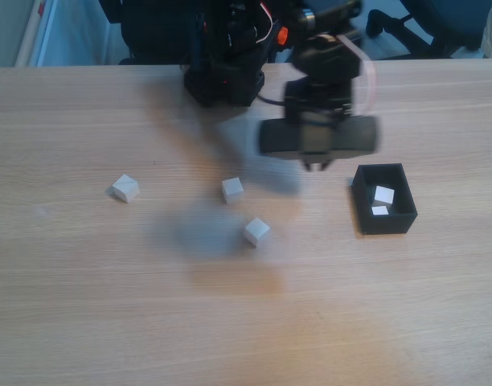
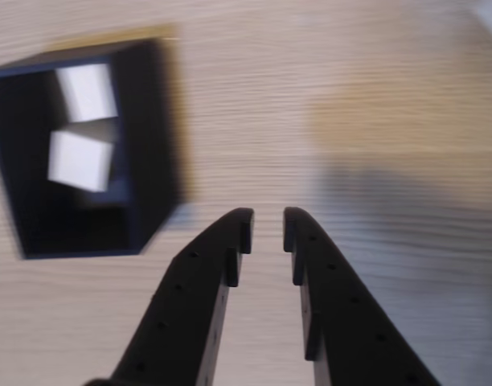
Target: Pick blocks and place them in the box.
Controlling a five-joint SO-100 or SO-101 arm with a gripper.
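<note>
The black box (image 1: 388, 222) sits at the right of the table in the fixed view, with two whitish blocks (image 1: 383, 195) (image 1: 379, 211) inside it. Three more blocks lie loose on the wood: one at the left (image 1: 125, 188), one in the middle (image 1: 232, 190), one nearer the front (image 1: 256, 232). My gripper (image 1: 318, 165) hangs blurred above the table, just left of the box. In the wrist view the box (image 2: 153, 137) is at the upper left holding both blocks (image 2: 85, 90) (image 2: 79, 161). My gripper (image 2: 268, 229) is to its right over bare wood, its black fingers a narrow gap apart and empty.
The arm's dark base (image 1: 223, 76) stands at the back centre of the wooden table (image 1: 246, 322). Chair legs and floor show beyond the far edge. Shadows of the arm fall on the wood around the loose blocks.
</note>
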